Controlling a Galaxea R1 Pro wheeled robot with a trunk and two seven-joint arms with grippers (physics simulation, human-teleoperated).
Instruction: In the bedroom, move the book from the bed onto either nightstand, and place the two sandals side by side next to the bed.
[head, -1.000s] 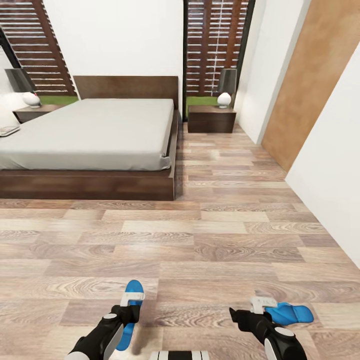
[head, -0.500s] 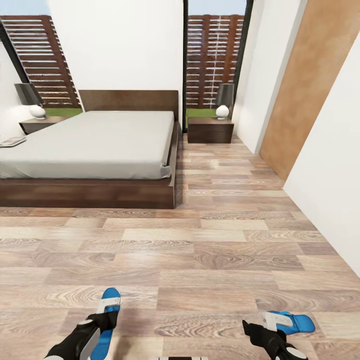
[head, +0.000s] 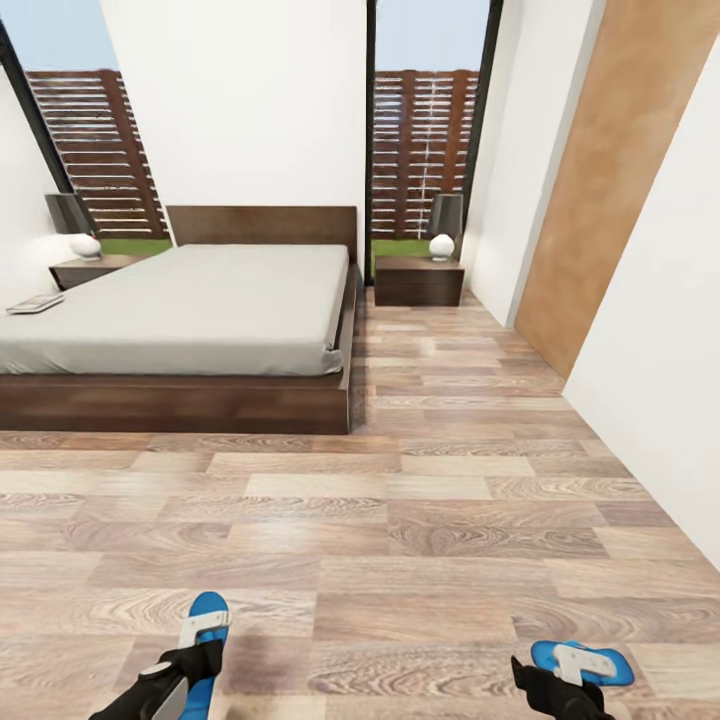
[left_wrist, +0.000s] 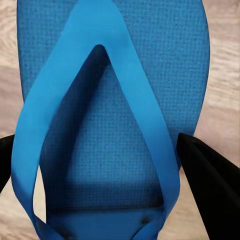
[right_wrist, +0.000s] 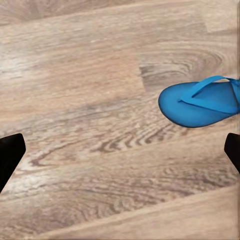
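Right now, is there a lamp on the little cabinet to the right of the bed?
Yes, a lamp with a round white base and dark shade stands on the nightstand to the right of the bed.

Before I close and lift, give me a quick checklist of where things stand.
1. Is the left gripper straddling the left sandal: ok.
2. Firm grip on it: cannot tell.
3. Is the right sandal between the fingers of the right gripper: not ok, it lies off to one side.
4. Sandals side by side next to the bed: not ok, apart and away from it.
5. Is the book on a nightstand: not ok, it is on the mattress.
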